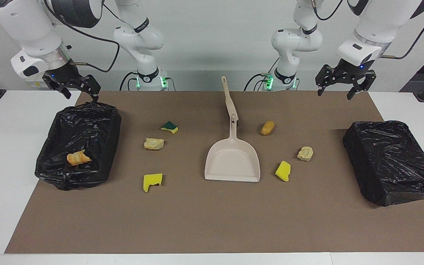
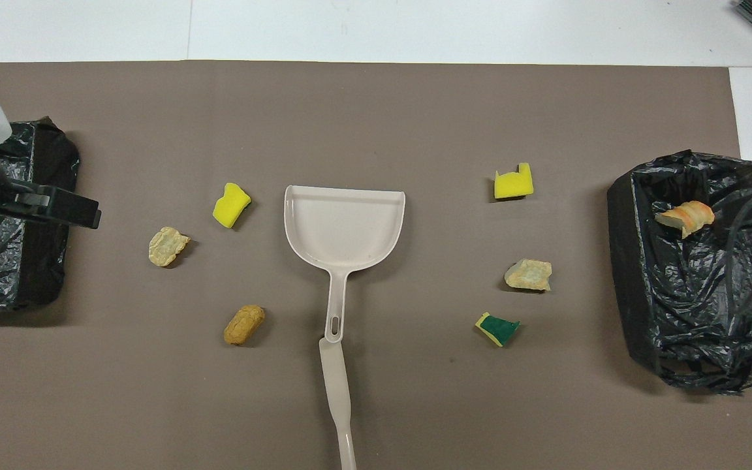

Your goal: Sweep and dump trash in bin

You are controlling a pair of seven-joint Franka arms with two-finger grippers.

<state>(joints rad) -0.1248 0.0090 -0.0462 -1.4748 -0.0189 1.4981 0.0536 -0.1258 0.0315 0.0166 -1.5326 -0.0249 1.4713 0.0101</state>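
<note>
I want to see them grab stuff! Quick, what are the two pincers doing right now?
Left pincer: open, holding nothing, up over the brown mat.
Right pincer: open, holding nothing, above the open black-bagged bin.

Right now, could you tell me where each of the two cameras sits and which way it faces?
Facing view: high across the table, looking at the robots; both arms show, left gripper and right gripper open, raised.
Overhead view: high above the robots' end, looking steeply down; the left gripper and wrist and part of the right gripper show.
Shared: dustpan, scattered trash, both lined bins, half a turn apart.
</note>
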